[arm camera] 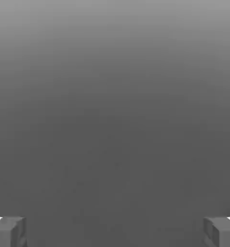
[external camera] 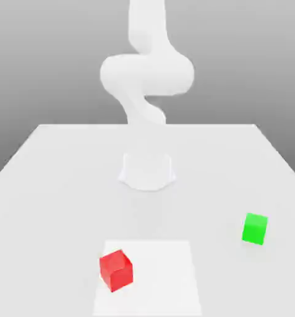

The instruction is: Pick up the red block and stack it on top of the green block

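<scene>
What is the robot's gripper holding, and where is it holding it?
Nothing: the gripper is open, with nothing between its fingers.

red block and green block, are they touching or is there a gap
Apart. The exterior view shows it: a wide stretch of table lies between the red block and the green block.

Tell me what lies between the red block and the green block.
In the exterior view, no object stands between the red block and the green block, just part of the white patch and tabletop.
</scene>
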